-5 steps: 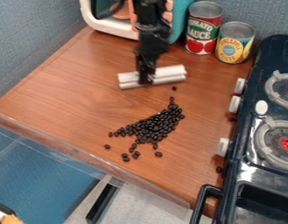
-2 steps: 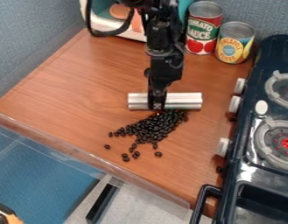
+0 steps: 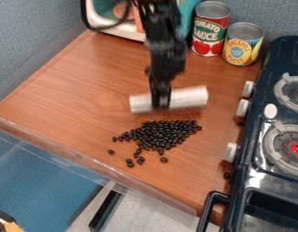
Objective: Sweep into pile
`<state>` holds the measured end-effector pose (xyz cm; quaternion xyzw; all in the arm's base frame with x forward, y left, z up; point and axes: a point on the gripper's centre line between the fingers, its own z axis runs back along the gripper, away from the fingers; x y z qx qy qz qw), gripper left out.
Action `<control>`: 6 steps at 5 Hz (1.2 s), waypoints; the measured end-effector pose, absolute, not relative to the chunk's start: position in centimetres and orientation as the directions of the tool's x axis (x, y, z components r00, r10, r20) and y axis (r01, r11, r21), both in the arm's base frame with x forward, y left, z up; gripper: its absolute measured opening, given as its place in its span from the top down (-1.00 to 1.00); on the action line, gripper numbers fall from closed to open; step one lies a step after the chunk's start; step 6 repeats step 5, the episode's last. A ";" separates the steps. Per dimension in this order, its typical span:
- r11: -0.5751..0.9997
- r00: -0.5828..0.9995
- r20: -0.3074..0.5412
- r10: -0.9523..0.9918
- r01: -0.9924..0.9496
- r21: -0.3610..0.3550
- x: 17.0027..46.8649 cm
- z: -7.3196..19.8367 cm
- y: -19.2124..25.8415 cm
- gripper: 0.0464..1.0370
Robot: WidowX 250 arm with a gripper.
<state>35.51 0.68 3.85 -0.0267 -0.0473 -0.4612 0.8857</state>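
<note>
Easing back toward 12 o'clock and tilting since the previous frame, the claw (image 3: 161, 107) is carrying the pale bar (image 3: 189, 97), while the upper edge of the bean pile (image 3: 160, 136) is now looking flatter. The claw is closing on the bar near its middle, though its exact opening is staying impossible to tell. On the wooden surface (image 3: 84, 86), the bean pile is lying near the claw at 6 o'clock, with stray beans (image 3: 130, 163) trailing toward 7 o'clock.
</note>
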 end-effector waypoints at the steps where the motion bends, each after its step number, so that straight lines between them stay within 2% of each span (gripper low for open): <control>1: 0.689 0.691 0.102 -0.715 0.722 -0.060 37.3 3.7 5.2 0.34; 2: 0.775 0.784 0.068 -0.617 0.621 -0.119 38.7 2.7 8.9 0.34; 3: 0.831 0.842 -0.015 -0.540 0.531 -0.165 39.0 1.7 11.2 0.20; 4: 0.852 0.859 -0.068 -0.508 0.489 -0.189 38.7 1.3 11.5 -0.28; 5: 0.855 0.874 -0.060 -0.483 0.456 -0.246 37.3 1.6 12.1 -0.82; 6: 0.855 0.874 -0.060 -0.483 0.456 -0.246 37.3 1.6 12.1 -0.82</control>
